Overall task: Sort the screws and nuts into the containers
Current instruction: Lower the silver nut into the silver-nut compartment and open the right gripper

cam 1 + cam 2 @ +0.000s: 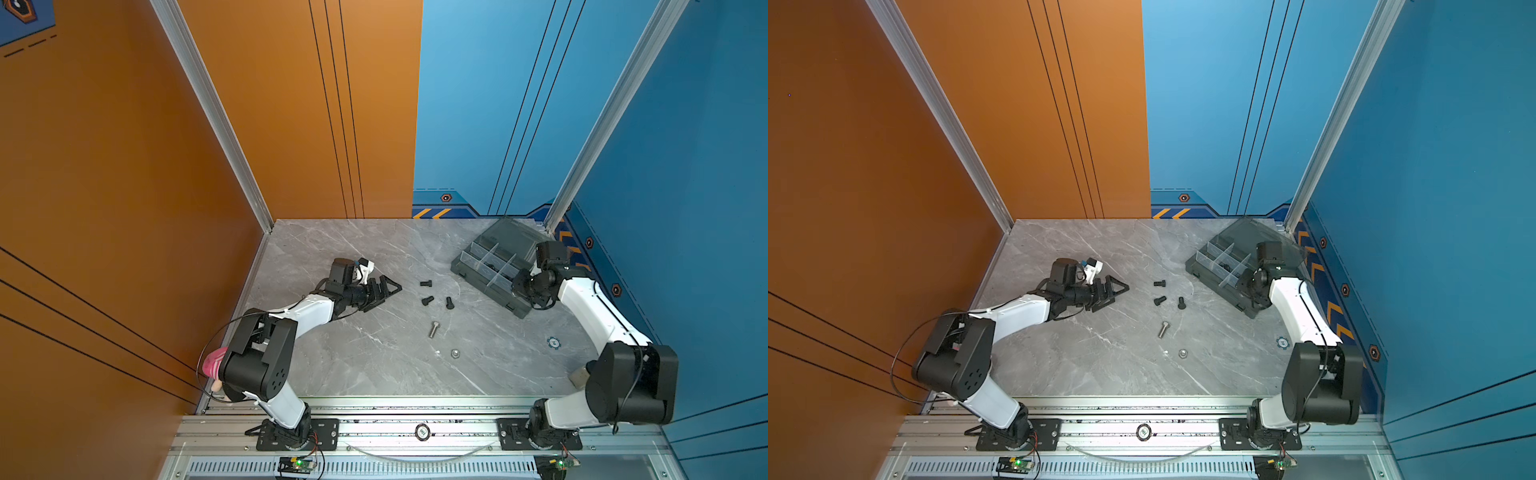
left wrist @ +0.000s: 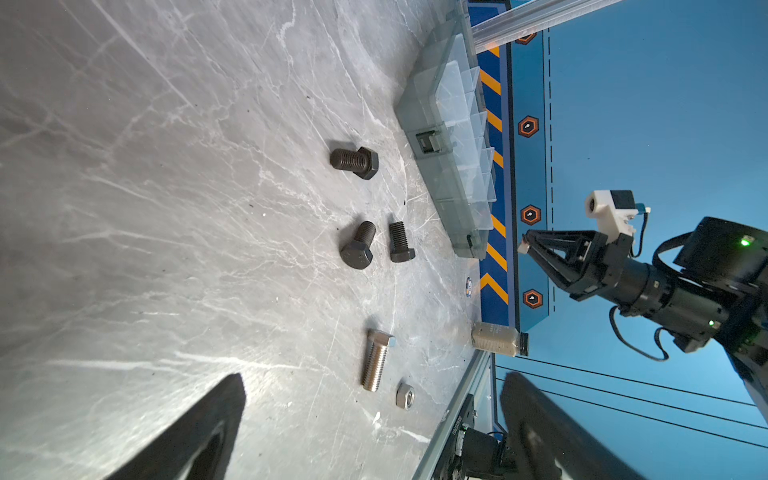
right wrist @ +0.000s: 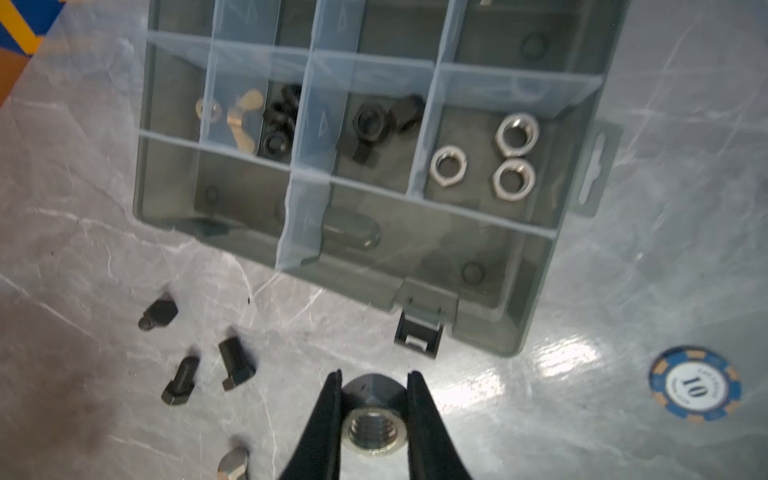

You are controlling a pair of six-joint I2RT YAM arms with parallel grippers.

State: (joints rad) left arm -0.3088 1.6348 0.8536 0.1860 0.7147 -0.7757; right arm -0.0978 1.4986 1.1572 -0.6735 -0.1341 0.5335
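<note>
Silver nut (image 3: 376,432) pinched in right jaws | left jaws wide | box (image 3: 486,320) just ahead | risk: smooth flats slip, nut drops short onto bench (image 3: 540,415)

Lighting's bright and even from above, top views pretty sharp. Right wrist view has glare on the table (image 3: 569,357) and a slightly blurry box (image 3: 490,326).

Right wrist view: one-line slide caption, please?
Right gripper holds a silver nut before the organiser box, where three silver hex nuts share one compartment; three black bolts lie outside.
</note>
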